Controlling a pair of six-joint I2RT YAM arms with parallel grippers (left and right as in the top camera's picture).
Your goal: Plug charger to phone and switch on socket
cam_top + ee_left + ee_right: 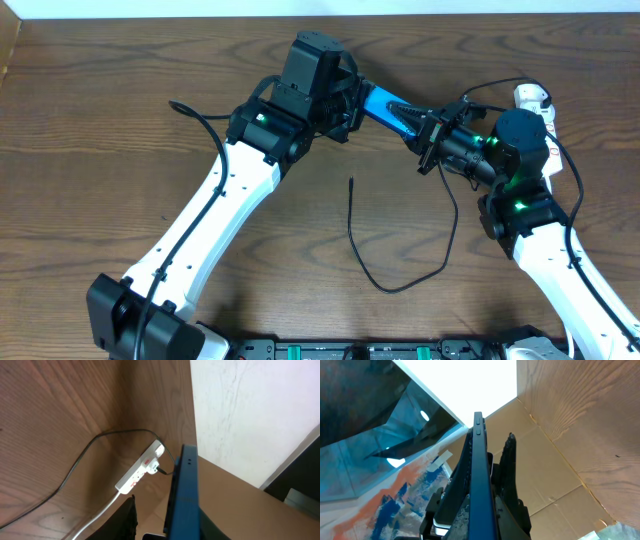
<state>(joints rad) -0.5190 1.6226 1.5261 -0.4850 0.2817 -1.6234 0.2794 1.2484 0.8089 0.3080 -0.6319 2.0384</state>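
Observation:
The phone [385, 104], blue and slim, is held up above the table between both grippers. My right gripper [425, 128] is shut on its right end; the right wrist view shows the phone edge-on [479, 470] pinched between the fingers [487, 447]. My left gripper [350, 108] is around its left end. In the left wrist view the phone [184, 490] lies against one finger, with a gap to the other [160, 512]. The charger [352, 215] lies loose on the table, its plug tip towards the phone. The socket [533, 100] [141, 471] lies at the far right.
The socket's white cord [100, 515] and a thin black cable [80, 460] run across the wood. The charger cable loops towards the front and up under my right arm [520, 220]. The table's far edge is well behind the phone.

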